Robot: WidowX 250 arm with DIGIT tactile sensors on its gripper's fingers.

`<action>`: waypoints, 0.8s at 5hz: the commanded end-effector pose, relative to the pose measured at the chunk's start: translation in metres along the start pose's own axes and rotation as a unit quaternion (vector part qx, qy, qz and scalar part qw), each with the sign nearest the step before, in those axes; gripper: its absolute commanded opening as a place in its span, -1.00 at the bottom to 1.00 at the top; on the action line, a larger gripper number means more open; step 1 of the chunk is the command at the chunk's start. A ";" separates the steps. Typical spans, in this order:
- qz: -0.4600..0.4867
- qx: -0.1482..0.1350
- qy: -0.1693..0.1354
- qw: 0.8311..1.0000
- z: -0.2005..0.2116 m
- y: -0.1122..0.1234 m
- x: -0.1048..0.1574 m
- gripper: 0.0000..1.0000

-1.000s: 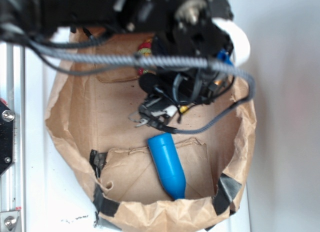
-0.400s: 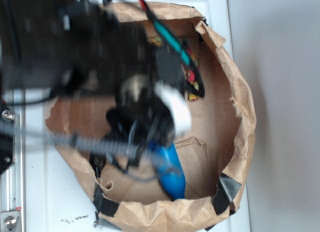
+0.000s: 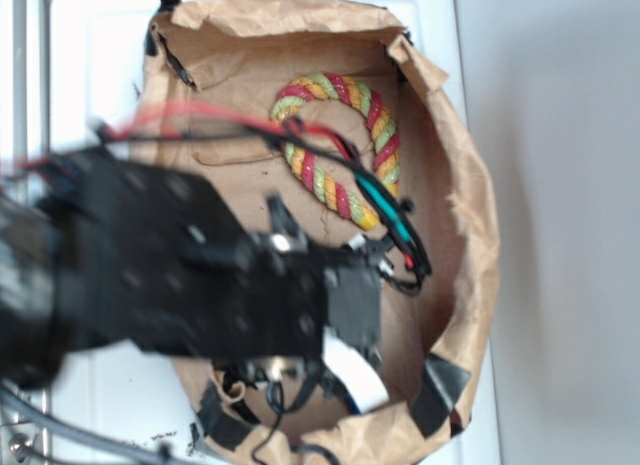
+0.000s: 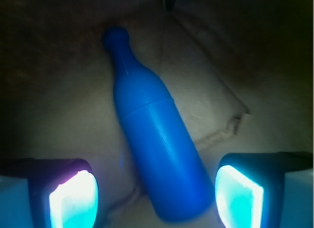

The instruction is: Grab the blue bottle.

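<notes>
A: Exterior view first. Your arm [image 3: 200,285] covers the lower half of the paper bag [image 3: 470,235], the torn-down one taped at the rim. The blue bottle isn't visible from here at all; the arm body sits over that spot. The only thing you can see in the bag is the rope toy [image 3: 340,145], red-yellow-green, lying near the far wall, its lower end right by the wrist.

B: Pincer state from that view?

A: Can't tell, the fingers are hidden under the wrist. Go to the wrist view. The blue bottle [image 4: 154,139] lies flat on the brown paper floor, neck pointing away from the camera and up-left, wide base toward you. The gripper [image 4: 156,194] is spread apart: left pad [image 4: 73,201] and right pad [image 4: 239,194] flank the base end, a gap on each side, neither touching.

B: Why that end?

A: My read is that the wide cylinder gives the pads parallel walls, while the taper near the neck would slip. The bottle's axis is tilted relative to the pad line, so you may get a skewed pinch. I'd say you're in pre-grasp: straddled, not yet closed.
</notes>
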State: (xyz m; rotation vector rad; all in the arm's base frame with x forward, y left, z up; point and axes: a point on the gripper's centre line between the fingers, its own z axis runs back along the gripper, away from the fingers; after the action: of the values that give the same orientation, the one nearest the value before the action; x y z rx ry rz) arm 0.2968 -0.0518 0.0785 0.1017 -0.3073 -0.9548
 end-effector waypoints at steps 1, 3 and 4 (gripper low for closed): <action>-0.023 0.034 0.022 0.999 -0.039 0.003 0.023 0.16; 0.041 0.041 0.004 0.998 -0.010 0.039 0.009 -1.00; 0.134 0.047 -0.010 0.990 0.034 0.077 -0.017 -1.00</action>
State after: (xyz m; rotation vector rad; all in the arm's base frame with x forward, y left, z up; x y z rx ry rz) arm 0.3361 0.0083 0.0997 0.0960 -0.2922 -0.6917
